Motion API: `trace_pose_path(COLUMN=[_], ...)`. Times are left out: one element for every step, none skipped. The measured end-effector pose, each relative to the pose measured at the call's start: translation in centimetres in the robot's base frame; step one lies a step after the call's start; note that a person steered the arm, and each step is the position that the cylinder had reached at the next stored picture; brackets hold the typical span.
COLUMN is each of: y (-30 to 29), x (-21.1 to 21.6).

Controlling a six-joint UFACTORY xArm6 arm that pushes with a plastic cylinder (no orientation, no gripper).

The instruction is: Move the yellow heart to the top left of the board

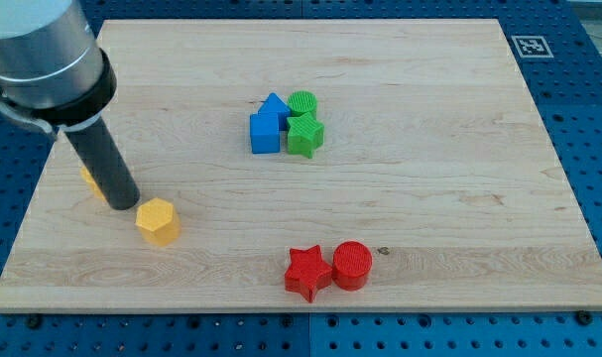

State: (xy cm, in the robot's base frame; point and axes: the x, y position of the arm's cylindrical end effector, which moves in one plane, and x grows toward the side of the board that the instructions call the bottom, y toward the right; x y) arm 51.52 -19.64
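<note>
A yellow block [90, 182], most likely the yellow heart, lies at the view's left side of the wooden board [400, 218]; the rod hides most of it, so its shape cannot be made out. My tip [125, 206] rests on the board just right of and below that block, touching or nearly touching it. A yellow hexagon block [158, 220] lies just right of my tip, a small gap away.
A blue cube [265, 132], a blue triangular block [274, 104], a green round block [303, 102] and a green star [304, 134] cluster at the upper middle. A red star [307, 272] and red cylinder [352, 265] sit near the bottom edge.
</note>
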Motion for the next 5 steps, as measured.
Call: trace_pose_path(y=[-0.1, -2.6, -3.0, -3.1, -3.1], x=[0.8, 0.7, 0.7, 0.4, -1.3])
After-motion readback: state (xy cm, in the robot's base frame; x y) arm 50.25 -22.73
